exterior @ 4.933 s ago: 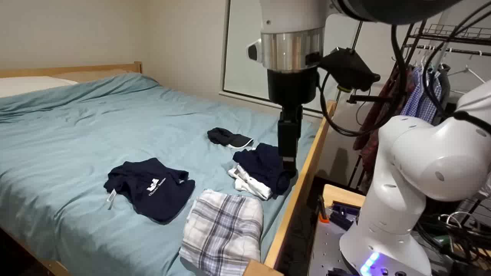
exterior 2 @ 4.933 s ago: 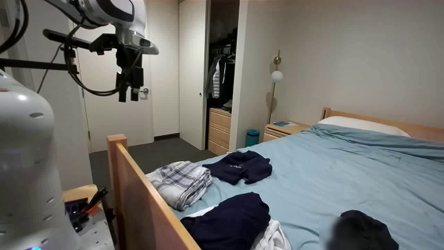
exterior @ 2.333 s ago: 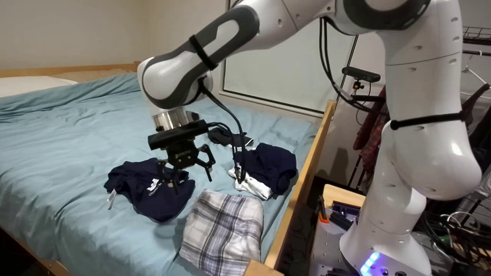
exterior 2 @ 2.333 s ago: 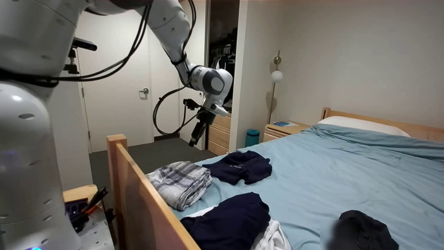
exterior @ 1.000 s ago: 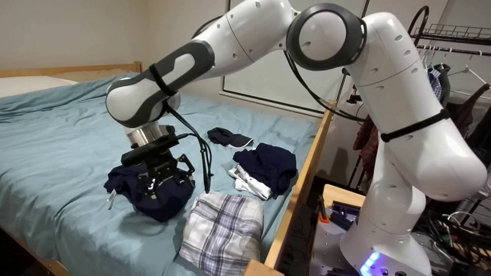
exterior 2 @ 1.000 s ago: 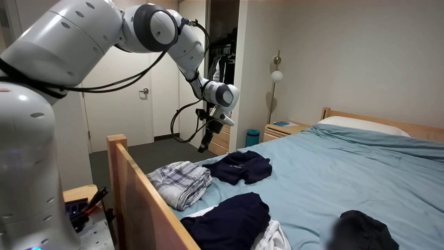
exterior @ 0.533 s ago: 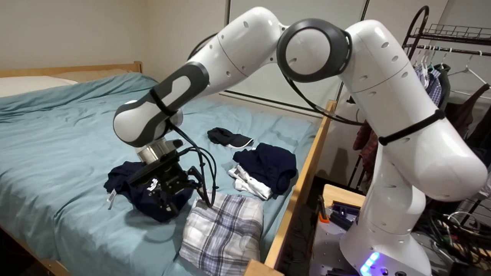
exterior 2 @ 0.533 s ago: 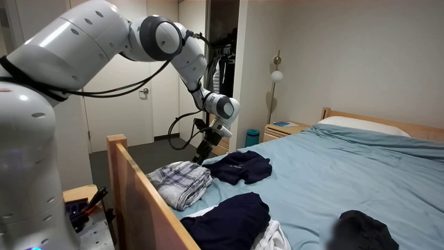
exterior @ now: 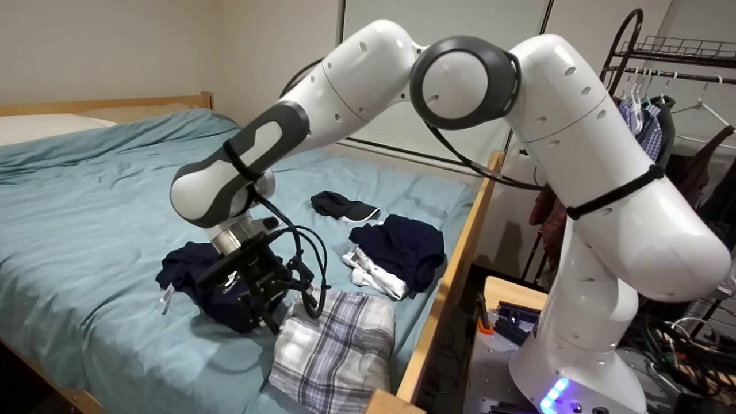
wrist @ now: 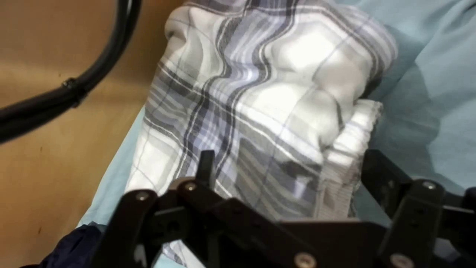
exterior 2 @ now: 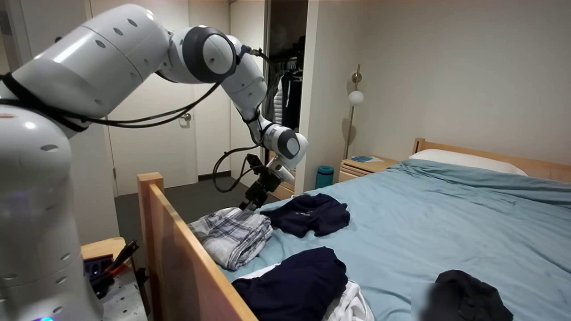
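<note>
Evidently poised over the folded plaid garment (wrist: 238, 111), lying on the blue bedspread (exterior: 103, 259) just beside the footboard (exterior 2: 183, 276), with nothing gripped yet.
Spread wide and empty at the jaws of the gripper (wrist: 289, 163); in the wrist view, showing one finger (wrist: 205, 167) above the plaid garment, toward the footboard, and the opposite finger (wrist: 379, 175) just past the ribbed pale edge (wrist: 342, 160), away from the footboard. Hard to tell whether touching. Showing also a navy top (exterior 2: 312, 214) farther from the footboard, and a navy-and-white pile (exterior: 402, 247) further along the footboard. Seems to be the lining-up step, ahead of any grip. Would probably call next for settling both fingertips low astride that ribbed edge, then closing while keeping the loose cable (wrist: 41, 108) on the footboard side clear of the cloth.
</note>
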Available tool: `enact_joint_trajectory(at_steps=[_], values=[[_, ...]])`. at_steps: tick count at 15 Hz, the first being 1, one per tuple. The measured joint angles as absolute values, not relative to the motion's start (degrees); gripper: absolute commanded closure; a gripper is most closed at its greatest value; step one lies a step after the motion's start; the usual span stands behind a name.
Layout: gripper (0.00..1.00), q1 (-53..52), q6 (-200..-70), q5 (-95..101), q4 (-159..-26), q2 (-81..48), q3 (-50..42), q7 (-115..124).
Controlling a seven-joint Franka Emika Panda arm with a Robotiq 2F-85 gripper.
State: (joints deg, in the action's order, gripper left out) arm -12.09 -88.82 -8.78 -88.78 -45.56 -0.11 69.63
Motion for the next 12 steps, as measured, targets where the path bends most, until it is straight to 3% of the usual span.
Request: enact_joint_trajectory(at_steps=[9, 12], values=[[0.85, -11.58, -85.88, -10.45, -88.76, -46.96, -0.14, 69.91], [0.94, -11.47, -85.7, -10.45, -88.7, -47.09, -0.14, 69.89]])
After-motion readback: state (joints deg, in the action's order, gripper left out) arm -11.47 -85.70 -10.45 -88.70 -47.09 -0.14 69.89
